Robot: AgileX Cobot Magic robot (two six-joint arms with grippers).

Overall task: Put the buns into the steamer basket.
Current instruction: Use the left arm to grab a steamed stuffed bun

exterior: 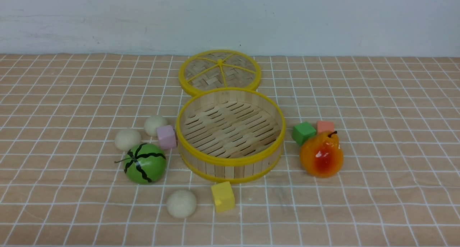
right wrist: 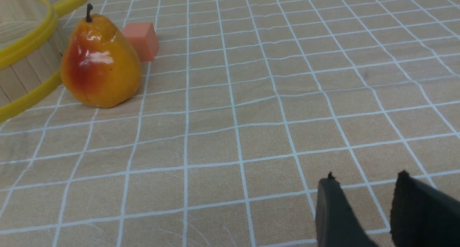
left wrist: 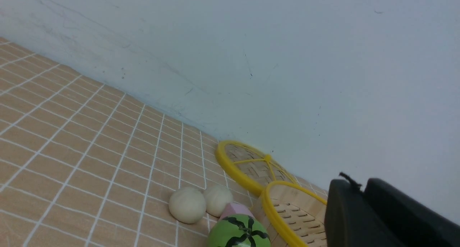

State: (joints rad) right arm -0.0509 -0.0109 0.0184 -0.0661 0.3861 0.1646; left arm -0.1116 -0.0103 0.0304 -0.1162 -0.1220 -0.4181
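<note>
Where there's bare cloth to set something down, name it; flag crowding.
Free: the wide cloth right of the pear, the stretch left of the two buns, the floor of the steamer basket. Crowded: those buns, pink cube and watermelon toy bunched at the basket's left; green cube and orange cube behind the pear.

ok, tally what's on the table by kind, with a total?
buns: 3
cubes: 4 (pink, yellow, green, orange)
fruit: 2 (watermelon, pear)
basket: 1
lid: 1
total: 11
</note>
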